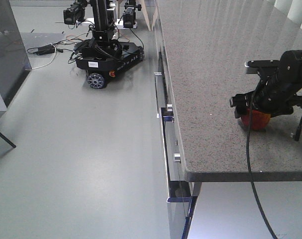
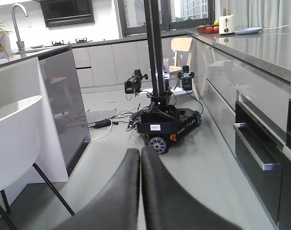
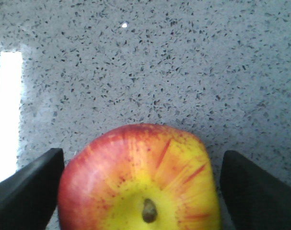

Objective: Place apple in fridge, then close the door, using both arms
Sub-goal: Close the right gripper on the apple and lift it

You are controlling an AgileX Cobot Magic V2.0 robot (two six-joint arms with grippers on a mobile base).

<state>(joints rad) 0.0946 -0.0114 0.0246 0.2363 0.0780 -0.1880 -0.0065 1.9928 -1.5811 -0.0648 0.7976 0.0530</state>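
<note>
The apple [image 1: 255, 120], red with a yellow patch round its stem, rests on the speckled grey countertop [image 1: 215, 74] close to its front edge. My right gripper [image 1: 257, 107] hangs over it, open, one finger on each side. In the right wrist view the apple [image 3: 135, 158] fills the space between the two black fingers [image 3: 28, 191]; the left one stands right at its skin, and a narrow gap shows at the right one. My left gripper [image 2: 140, 152] is shut on nothing and points out over the grey floor. The fridge and its door are out of view.
A black wheeled robot base [image 1: 108, 57] with cables stands on the floor ahead, also in the left wrist view as the base [image 2: 167, 124]. Drawer fronts with metal handles [image 1: 158, 94] run below the counter. A white chair [image 2: 13, 129] is at the left.
</note>
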